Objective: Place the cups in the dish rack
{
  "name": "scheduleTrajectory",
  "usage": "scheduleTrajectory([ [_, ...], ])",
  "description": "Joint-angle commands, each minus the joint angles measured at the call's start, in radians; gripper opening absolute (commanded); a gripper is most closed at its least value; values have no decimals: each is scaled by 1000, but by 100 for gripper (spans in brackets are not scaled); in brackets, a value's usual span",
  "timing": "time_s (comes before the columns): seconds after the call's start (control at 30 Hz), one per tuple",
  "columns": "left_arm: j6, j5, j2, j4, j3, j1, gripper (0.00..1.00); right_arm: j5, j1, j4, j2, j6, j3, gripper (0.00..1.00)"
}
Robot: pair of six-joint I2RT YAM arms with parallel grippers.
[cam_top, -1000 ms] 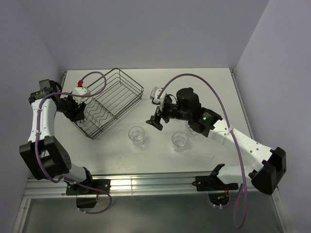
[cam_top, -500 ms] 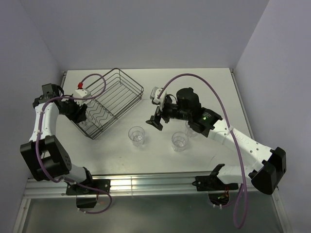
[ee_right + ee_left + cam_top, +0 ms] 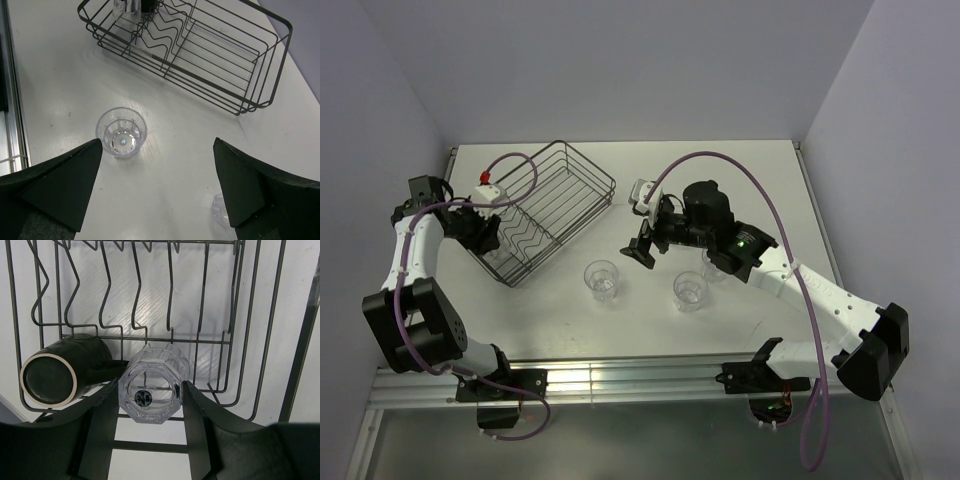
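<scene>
You have the clear glass (image 3: 152, 390) at the near left end of the rack (image 3: 585, 162), just beside the dark mug (image 3: 60, 370), its long axis in line with the left gripper (image 3: 151, 389) clamped on its sides; the right gripper (image 3: 157, 143), spread wide and empty, hangs above the second glass (image 3: 121, 132); no legible writing.

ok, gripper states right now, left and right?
Left gripper: closed on a clear tumbler.
Right gripper: open, holding nothing.

A robot lab cell: white table (image 3: 740, 180) boxed by plain lilac walls (image 3: 620, 60), aluminium rail (image 3: 640, 375) in front.
</scene>
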Motion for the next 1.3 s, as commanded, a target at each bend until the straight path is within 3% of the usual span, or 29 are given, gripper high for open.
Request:
scheduleTrajectory([
  [0.0, -7, 15, -16, 41, -16, 3, 5, -10, -6, 32, 0, 0, 30, 100],
  [0.5, -1, 20, 0, 67, -59, 3, 20, -8, -6, 31, 1, 0, 31, 100],
  [1.0, 15, 18, -8, 60, -88, 2, 27, -7, -6, 37, 3, -5, 24, 100],
  [1.27, 16, 21, -12, 64, -101, -5, 38, -8, -6, 37, 3, -5, 27, 100],
])
